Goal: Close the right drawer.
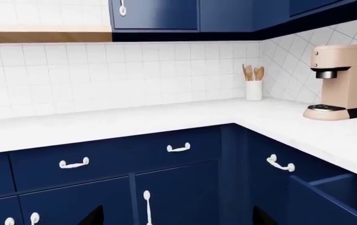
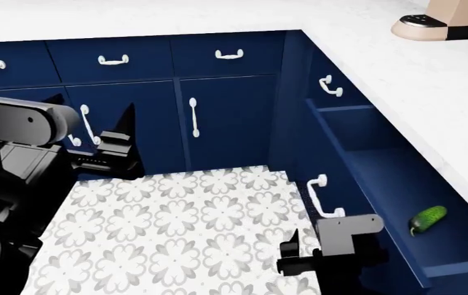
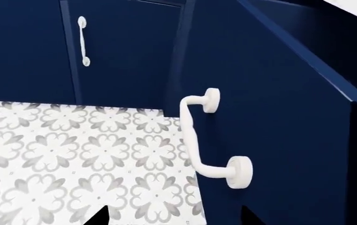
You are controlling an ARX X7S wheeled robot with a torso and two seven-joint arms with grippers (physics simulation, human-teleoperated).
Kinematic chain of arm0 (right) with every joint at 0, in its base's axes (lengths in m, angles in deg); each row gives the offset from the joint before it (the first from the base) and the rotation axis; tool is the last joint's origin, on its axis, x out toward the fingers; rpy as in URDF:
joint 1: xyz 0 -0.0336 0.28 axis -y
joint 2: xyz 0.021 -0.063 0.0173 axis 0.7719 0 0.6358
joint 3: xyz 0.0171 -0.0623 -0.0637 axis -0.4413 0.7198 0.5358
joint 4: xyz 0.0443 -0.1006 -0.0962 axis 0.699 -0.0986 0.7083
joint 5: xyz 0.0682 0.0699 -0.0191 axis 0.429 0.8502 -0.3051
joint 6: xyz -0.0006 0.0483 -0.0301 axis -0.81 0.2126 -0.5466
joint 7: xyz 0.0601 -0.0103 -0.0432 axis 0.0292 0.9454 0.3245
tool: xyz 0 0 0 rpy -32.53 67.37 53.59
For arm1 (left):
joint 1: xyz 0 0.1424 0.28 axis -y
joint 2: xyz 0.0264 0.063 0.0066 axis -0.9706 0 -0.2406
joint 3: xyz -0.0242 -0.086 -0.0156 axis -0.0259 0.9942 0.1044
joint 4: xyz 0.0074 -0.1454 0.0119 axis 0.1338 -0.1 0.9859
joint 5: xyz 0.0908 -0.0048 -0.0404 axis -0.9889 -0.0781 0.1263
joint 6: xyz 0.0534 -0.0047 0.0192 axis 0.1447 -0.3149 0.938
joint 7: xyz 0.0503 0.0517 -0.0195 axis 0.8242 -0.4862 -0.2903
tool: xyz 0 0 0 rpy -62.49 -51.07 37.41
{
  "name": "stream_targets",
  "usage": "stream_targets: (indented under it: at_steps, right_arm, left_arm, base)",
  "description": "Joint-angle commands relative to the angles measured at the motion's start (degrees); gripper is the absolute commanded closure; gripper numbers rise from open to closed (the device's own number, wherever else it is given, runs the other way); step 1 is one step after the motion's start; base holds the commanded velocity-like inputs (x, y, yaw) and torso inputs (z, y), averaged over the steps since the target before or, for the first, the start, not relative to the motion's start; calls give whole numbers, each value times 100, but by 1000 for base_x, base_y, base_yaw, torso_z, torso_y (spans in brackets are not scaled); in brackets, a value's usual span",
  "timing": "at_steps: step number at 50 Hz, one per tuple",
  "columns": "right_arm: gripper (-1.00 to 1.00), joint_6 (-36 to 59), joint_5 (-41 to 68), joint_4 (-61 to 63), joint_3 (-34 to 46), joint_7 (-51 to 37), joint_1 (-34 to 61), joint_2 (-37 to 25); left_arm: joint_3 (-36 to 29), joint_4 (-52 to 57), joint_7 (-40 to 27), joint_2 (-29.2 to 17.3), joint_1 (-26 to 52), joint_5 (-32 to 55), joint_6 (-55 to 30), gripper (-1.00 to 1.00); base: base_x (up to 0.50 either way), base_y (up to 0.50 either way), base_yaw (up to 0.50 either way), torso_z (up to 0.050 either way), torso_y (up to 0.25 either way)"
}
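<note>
1. In the head view, the right drawer [image 2: 381, 184] stands pulled out from the navy cabinet run beneath the white countertop [image 2: 430, 92], its box open to the camera, and a small green cucumber [image 2: 427, 219] lies inside near the front end.
2. The drawer's white handle [image 2: 320, 196] sits on the front panel facing the patterned floor [image 2: 184, 221]; the right tool [image 2: 299, 258] is low on the floor side of that panel, just below the handle and near it.
3. The right wrist view gives the handle [image 3: 206, 138] close up, untouched, with only two dark finger tips at the frame edge, set apart from each other, so the right tool is spread and holds nothing.
4. The left tool [image 2: 115, 147] hangs before the closed cabinet doors, well apart from the drawer. Its two finger tips sit wide apart in the left wrist view, pinching nothing.
5. Only the left wrist view shows the pink coffee machine [image 1: 341, 82] whole, a white jar of wooden utensils [image 1: 254, 84] at the tiled wall, and a corner of the open drawer [image 1: 335, 197].
</note>
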Motion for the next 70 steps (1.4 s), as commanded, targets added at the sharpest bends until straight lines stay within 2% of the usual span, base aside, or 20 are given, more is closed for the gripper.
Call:
stream_targets:
  at_steps: [1, 70]
  right_arm:
    - [-100, -103, -70, -375, -78, -18, -230, -113]
    - [-100, -638, -345, -1778, -715, -872, -479, -308]
  left_arm:
    - [27, 20, -4, -5, 3, 5, -12, -100]
    - [103, 80, -67, 88, -61, -22, -143, -100]
  base:
    - [0, 0, 0, 0, 0]
    - [0, 0, 0, 0, 0]
